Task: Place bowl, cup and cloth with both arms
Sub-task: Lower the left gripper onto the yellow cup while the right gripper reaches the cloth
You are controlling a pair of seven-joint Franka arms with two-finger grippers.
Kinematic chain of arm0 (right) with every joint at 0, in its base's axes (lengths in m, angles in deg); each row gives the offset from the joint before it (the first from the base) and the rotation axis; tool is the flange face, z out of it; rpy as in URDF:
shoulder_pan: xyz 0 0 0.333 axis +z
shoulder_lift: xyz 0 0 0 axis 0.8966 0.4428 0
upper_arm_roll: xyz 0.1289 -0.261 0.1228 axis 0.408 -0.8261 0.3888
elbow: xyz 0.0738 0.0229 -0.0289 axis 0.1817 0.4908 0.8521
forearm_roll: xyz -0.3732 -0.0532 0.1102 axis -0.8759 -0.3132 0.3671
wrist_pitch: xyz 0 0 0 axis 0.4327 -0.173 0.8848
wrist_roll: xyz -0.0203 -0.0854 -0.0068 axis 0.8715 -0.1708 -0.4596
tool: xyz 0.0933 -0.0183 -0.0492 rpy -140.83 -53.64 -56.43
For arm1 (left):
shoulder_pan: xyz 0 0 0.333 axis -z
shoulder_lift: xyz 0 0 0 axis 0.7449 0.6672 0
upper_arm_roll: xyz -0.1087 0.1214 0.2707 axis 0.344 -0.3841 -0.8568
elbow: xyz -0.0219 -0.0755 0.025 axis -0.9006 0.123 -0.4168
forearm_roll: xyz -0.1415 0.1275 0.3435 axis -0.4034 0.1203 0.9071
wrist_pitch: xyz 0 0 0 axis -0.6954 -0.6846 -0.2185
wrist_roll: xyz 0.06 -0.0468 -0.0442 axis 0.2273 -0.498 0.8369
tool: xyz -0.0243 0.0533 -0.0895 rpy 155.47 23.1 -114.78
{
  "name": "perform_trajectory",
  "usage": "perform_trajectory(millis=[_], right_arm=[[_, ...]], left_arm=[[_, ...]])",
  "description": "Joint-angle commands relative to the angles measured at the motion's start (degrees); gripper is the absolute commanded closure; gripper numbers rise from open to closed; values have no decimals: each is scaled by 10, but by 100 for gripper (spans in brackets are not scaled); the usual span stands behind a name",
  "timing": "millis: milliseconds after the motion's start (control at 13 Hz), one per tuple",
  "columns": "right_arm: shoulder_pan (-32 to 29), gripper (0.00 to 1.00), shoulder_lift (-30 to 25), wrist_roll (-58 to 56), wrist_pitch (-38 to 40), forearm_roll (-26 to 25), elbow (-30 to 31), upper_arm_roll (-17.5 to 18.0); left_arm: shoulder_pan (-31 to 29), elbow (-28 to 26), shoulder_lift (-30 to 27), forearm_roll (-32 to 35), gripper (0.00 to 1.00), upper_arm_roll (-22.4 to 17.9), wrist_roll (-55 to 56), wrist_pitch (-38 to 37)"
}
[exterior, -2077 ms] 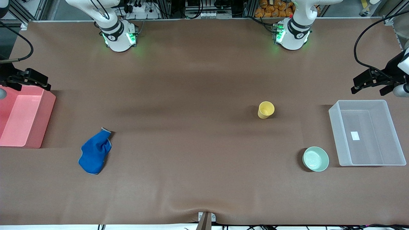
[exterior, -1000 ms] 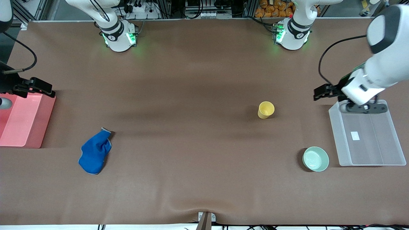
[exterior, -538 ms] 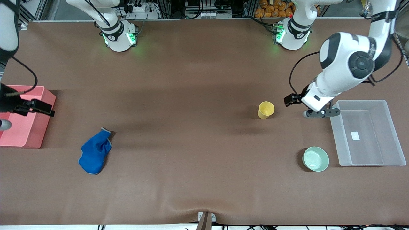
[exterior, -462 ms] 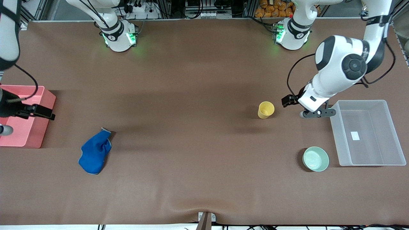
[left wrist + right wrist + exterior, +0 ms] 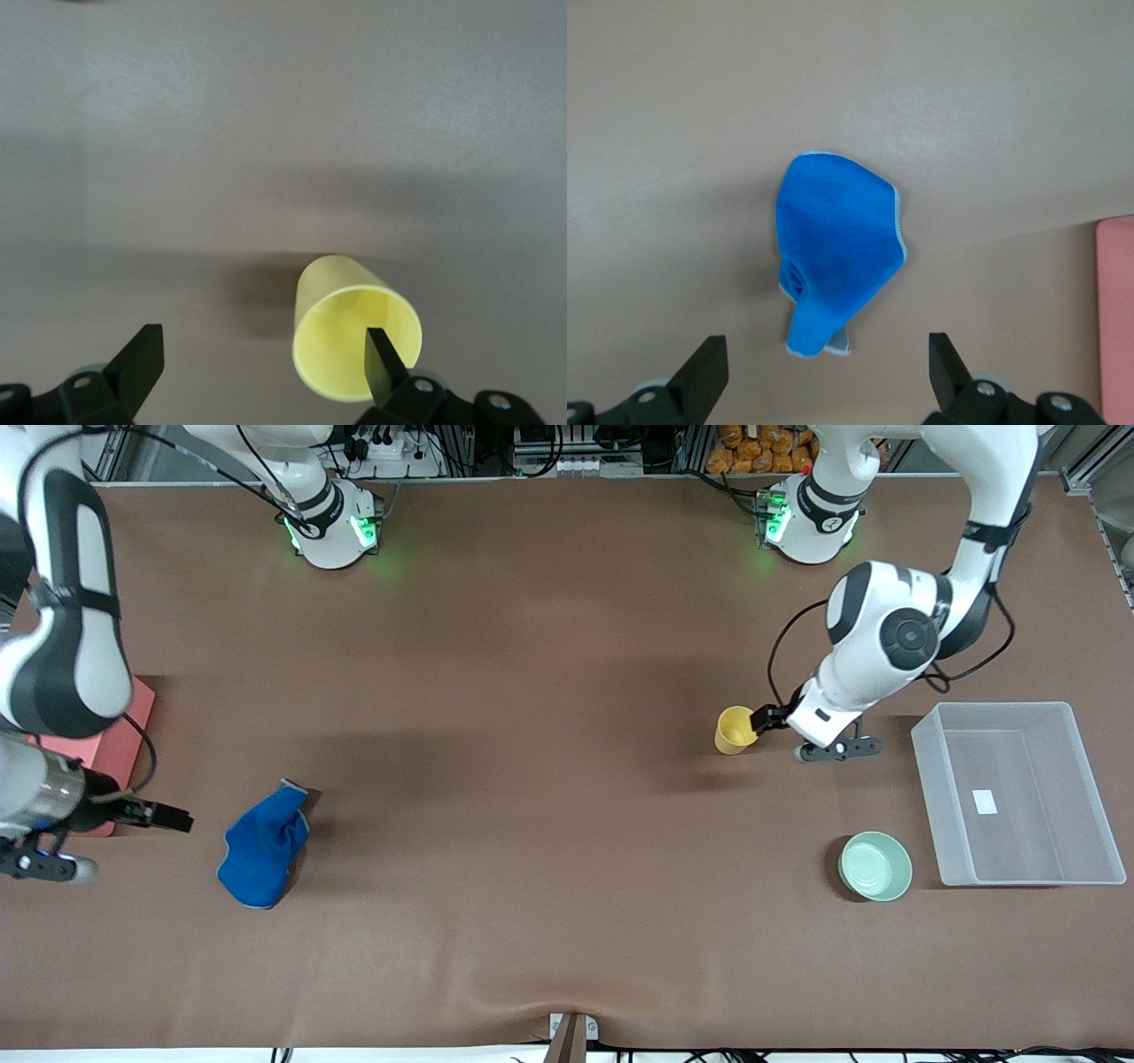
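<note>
One cup (image 5: 736, 729), one bowl (image 5: 875, 865) and one cloth (image 5: 263, 847) lay on the counter (image 5: 532, 779), the bowl beside a clear bin (image 5: 1019, 793). The left tool (image 5: 764, 718) hung wide beside the cup. The right tool (image 5: 168, 817), spread wide, was near the cloth; the arm hid most of a pink bin (image 5: 120, 748).

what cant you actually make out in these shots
- Pink bin: front view, mostly covered by the right arm; its inside is unseen. Right wrist view cuts it at the edge.
- Cup: front view, the left gripper covers its edge; contact unclear.
- Cloth: bunched, underside hidden.
- Label in the clear bin: too small to read.
</note>
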Motion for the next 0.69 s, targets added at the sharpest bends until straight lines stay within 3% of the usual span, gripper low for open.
perform_trajectory(millis=[0, 308, 462, 538, 615], right_arm=[[-1, 0, 41, 16, 3, 8, -24, 3], [0, 0, 52, 20, 6, 8, -19, 3], [0, 0, 53, 19, 9, 11, -16, 3], [0, 0, 56, 20, 5, 12, -12, 3], [3, 0, 69, 20, 3, 12, -12, 3]], left_arm=[[5, 1, 22, 15, 0, 2, 26, 23], [8, -3, 34, 16, 10, 3, 38, 26], [12, -4, 40, 16, 48, 3, 39, 26], [12, -4, 42, 16, 56, 3, 39, 27], [16, -5, 45, 16, 57, 3, 39, 29]])
